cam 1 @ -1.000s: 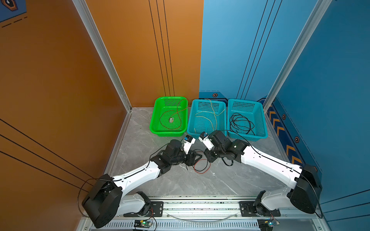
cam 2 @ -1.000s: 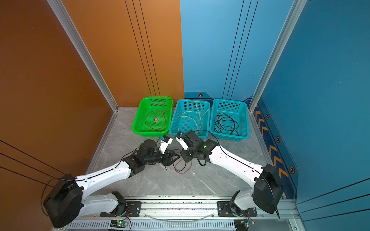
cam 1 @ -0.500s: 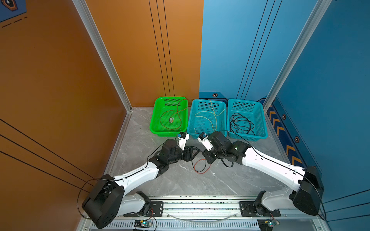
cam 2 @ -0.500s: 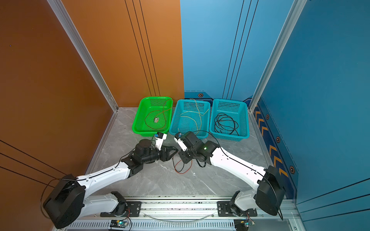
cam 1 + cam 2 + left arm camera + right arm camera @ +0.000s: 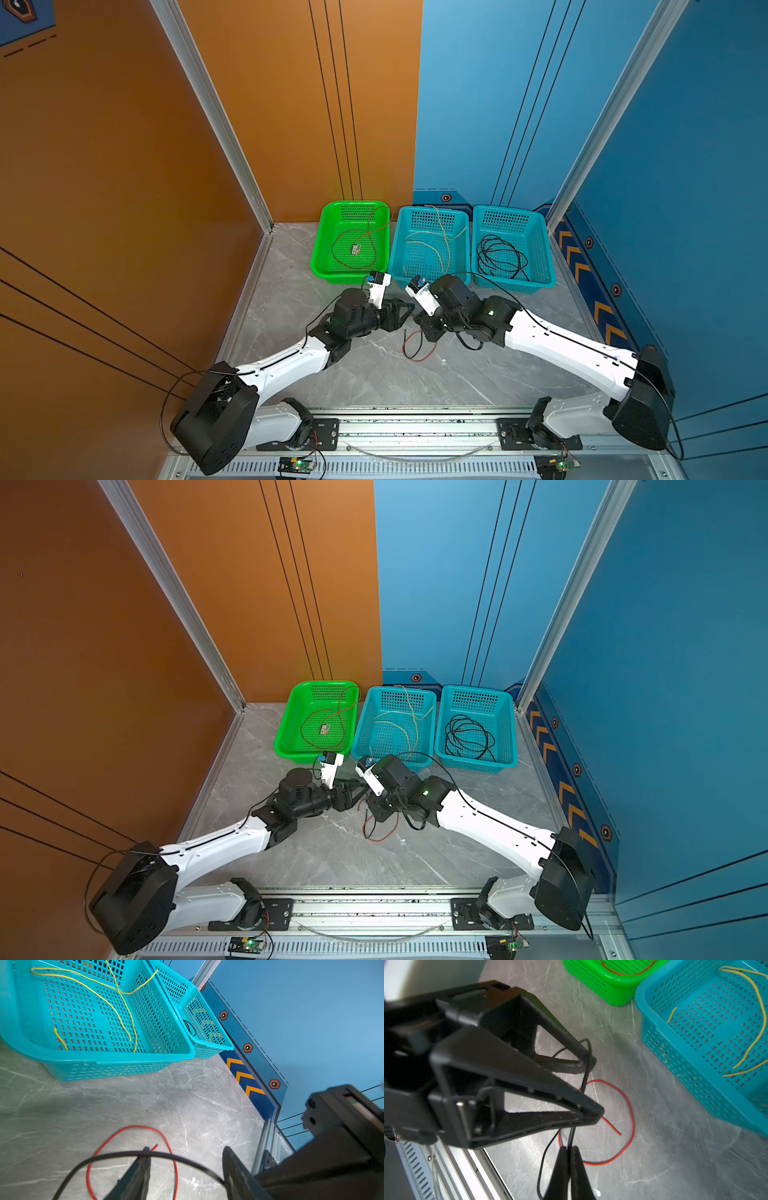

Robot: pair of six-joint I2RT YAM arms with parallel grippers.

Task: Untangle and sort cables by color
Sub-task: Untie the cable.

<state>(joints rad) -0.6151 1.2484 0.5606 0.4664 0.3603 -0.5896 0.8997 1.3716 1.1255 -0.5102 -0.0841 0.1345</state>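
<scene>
thin red cable (image 5: 135, 1126), black cable (image 5: 116, 1154), loose loops

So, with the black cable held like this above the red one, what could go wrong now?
1. The black cable, pinched in the shut right gripper, crosses the loop of the red cable on the table. If they are hooked together, pulling may drag the red one along.
2. The open left gripper straddles the same cable very near the right one. Closing or moving could make the fingers collide, or miss so thin a wire.
</scene>
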